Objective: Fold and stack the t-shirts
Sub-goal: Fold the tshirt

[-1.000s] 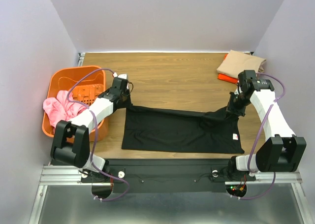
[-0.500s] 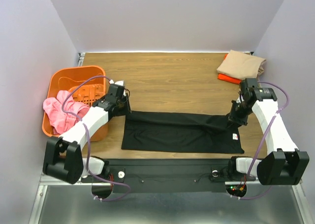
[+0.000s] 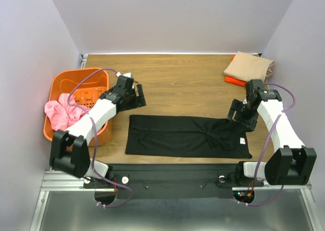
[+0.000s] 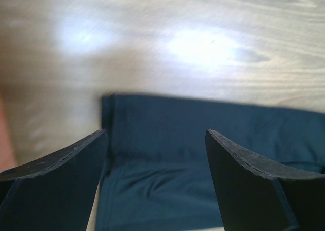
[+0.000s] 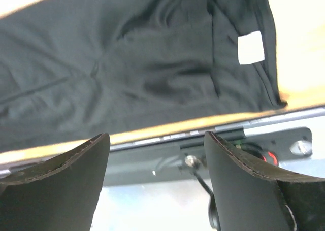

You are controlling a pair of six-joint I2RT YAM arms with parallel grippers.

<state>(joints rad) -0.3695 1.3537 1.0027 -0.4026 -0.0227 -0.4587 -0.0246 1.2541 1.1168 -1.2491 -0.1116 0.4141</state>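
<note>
The black t-shirt (image 3: 185, 136) lies flat in a long folded band along the table's near edge, its small white tag (image 3: 242, 140) near the right end. My left gripper (image 3: 138, 96) hovers open just beyond the shirt's far left corner, holding nothing. The left wrist view shows that corner of the black shirt (image 4: 203, 155) below the spread fingers (image 4: 61, 170). My right gripper (image 3: 235, 112) is open over the shirt's right end, holding nothing. In the right wrist view the black shirt (image 5: 127, 53) and the tag (image 5: 251, 47) lie beyond the gripper (image 5: 156, 134). A folded tan t-shirt (image 3: 250, 65) rests on an orange t-shirt (image 3: 234, 80) at the far right.
An orange plastic basket (image 3: 61, 81) stands at the left edge, pink cloth (image 3: 57, 114) hanging over its rim. The left arm reaches past its right wall. The table's metal front rail (image 5: 254, 134) runs right below the black shirt's near edge.
Both grippers opened and let go of the black shirt's far edge, which dropped flat into a fold. The left gripper then lifted slightly.
</note>
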